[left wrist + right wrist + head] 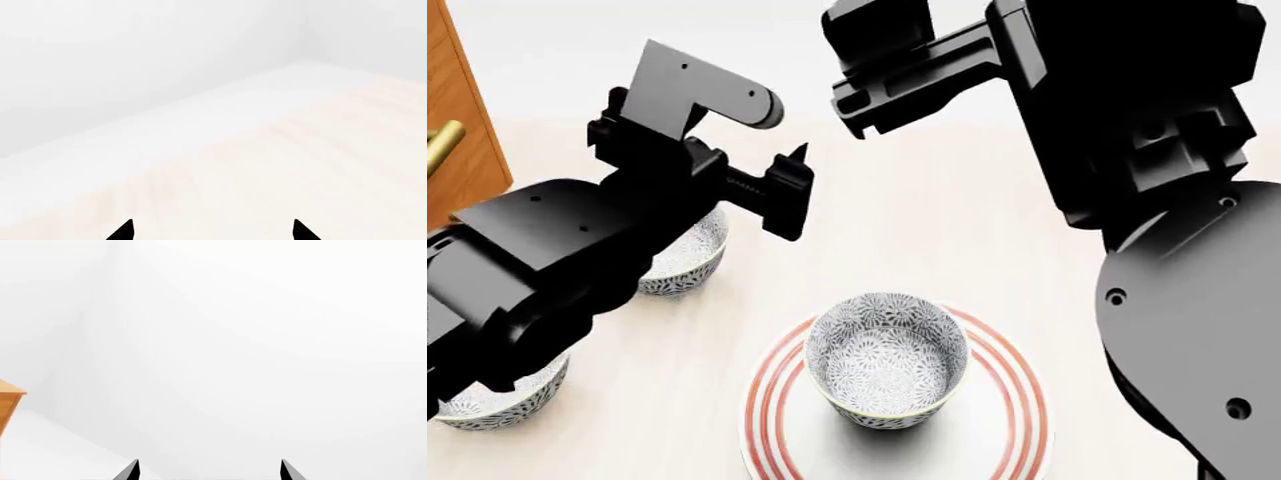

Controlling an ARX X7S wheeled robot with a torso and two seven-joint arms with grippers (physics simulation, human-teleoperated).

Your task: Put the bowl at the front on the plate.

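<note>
We see the bowl (888,358) sitting on the plate (1014,400), both grippers spread and empty; a careless arm swing could knock it.

Both arms raised; left gripper (212,231) and right gripper (209,471) jaws spread, holding nothing
</note>
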